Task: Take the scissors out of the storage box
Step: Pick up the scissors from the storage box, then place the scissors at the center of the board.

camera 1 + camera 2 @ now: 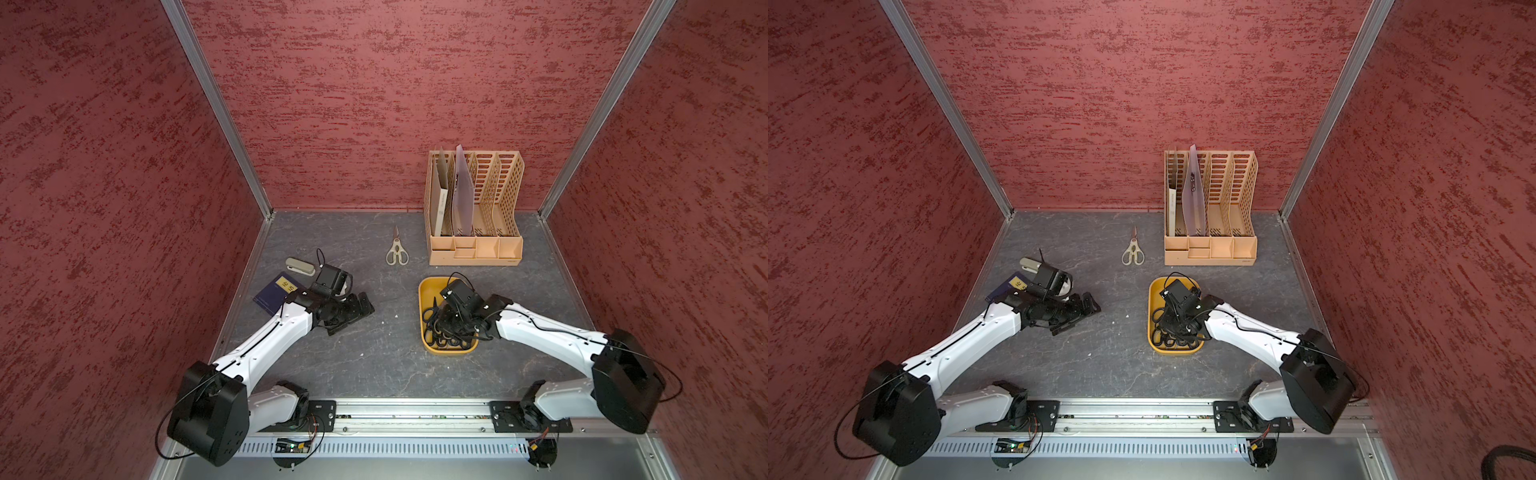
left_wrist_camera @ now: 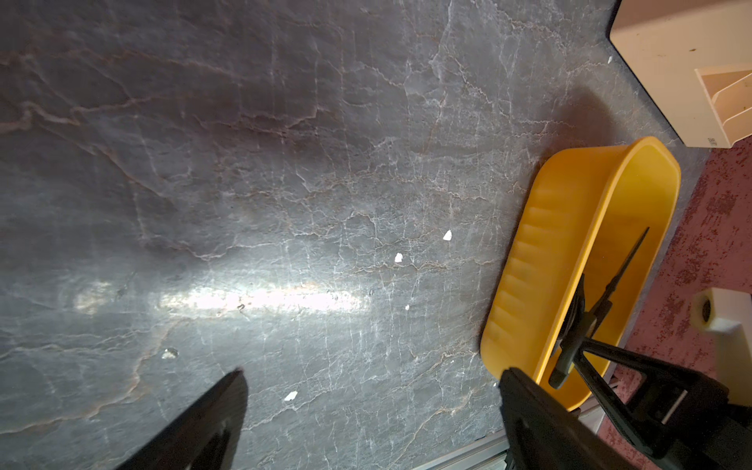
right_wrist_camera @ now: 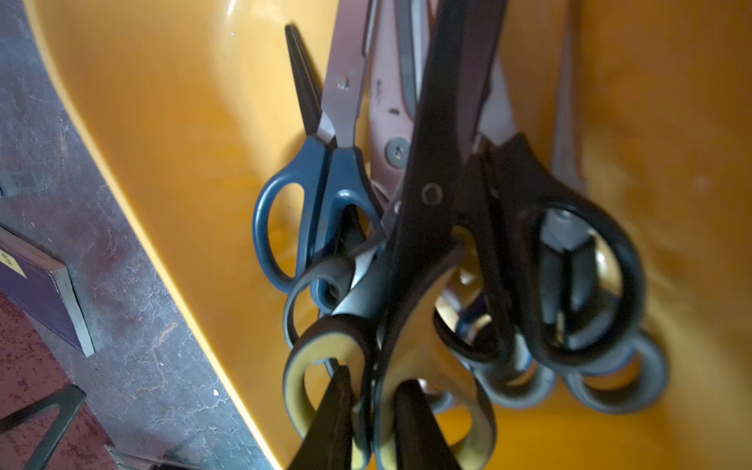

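Now yellow-black scissors (image 3: pixel 295 374) in the storage box (image 3: pixel 162 122) are clamped by the right pincer (image 3: pixel 372 390); left pincer (image 2: pixel 372 372) is held apart.

— Entry: what place is this?
— Robot lab cell, dressed as an office. Item: my left arm (image 1: pixel 266 336), right arm (image 1: pixel 540 332), mounted on an aluminium rail (image 1: pixel 415 409). Item: red panels (image 1: pixel 374 104), metal posts (image 1: pixel 216 104). Item: file organizer (image 1: pixel 486 249), stapler (image 1: pixel 300 266), grey tabletop (image 1: pixel 374 353).

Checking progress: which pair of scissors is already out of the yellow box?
The cream-handled pair, lying alone on the table beside the tan file organizer; the other pairs are piled in the yellow box.
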You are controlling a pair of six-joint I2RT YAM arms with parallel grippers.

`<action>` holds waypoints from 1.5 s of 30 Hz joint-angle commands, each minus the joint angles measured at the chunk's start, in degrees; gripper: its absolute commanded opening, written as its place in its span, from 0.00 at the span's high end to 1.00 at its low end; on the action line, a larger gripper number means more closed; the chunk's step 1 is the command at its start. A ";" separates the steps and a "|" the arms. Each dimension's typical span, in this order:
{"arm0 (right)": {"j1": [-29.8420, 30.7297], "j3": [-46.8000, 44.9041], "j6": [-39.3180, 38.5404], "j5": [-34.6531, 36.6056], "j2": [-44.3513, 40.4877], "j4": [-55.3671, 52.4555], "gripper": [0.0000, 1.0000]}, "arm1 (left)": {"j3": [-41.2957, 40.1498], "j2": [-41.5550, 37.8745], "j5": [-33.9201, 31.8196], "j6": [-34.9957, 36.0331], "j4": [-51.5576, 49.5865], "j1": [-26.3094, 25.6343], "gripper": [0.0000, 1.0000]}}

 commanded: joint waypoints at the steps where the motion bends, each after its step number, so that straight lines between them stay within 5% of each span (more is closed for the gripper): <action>1: 0.50 3.06 -1.82 3.16 -2.82 -5.14 0.85 | -0.68 -0.24 1.65 1.15 0.83 1.50 0.00; 9: 3.94 14.30 -6.79 3.89 2.40 -9.79 0.85 | -2.41 -0.08 4.09 2.08 1.66 4.51 0.00; 28: 8.89 50.24 -21.91 2.60 40.14 -16.70 0.84 | -6.43 -6.86 5.51 4.58 -2.96 10.00 0.00; 45: 8.40 49.54 -23.41 4.14 47.02 -17.02 0.82 | -6.66 -6.24 5.51 7.64 -4.13 13.13 0.00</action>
